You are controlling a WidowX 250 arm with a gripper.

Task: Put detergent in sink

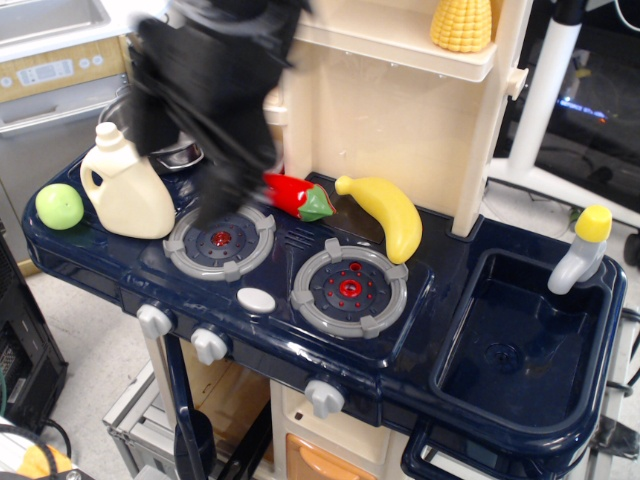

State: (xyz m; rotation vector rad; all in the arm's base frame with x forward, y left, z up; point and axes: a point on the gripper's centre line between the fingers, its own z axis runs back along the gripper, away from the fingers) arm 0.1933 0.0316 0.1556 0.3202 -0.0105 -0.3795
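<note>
Detergent (124, 187) looking light, rigid, slick; pinching across narrow neck or handle. Gripper (205, 95) blurring above; jaws' opening indiscernible.

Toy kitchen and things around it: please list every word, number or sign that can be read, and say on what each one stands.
None can be read.
Control panel of the steel appliance at top left: display and buttons, too small and blurred to read.
Dark screen at right: bluish marks, unreadable.
Detergent: no label visible.
</note>
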